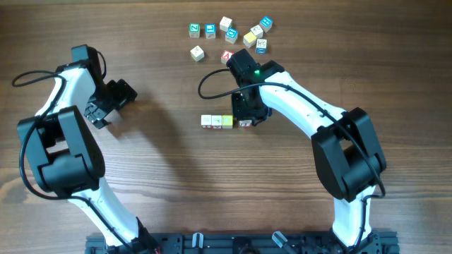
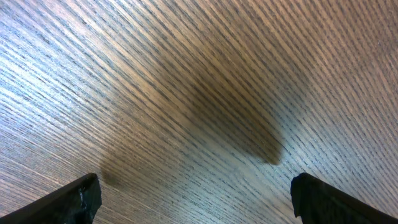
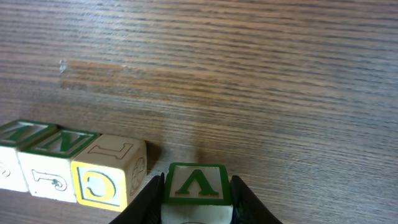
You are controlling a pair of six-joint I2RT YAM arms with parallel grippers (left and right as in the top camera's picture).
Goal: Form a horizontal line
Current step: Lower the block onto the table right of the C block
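While the right arm reaches forward with its elbow bent, the right gripper point(image 3: 197, 200) clamps a green-lettered cube point(image 3: 196, 182) just beside the three-cube row point(image 1: 217, 121). The left gripper point(image 2: 196, 198) hangs with fingers wide apart, well left of it.

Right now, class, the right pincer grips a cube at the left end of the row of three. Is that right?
No. The right pincer grips its cube at the right end of the row, not the left. The overhead view shows it.
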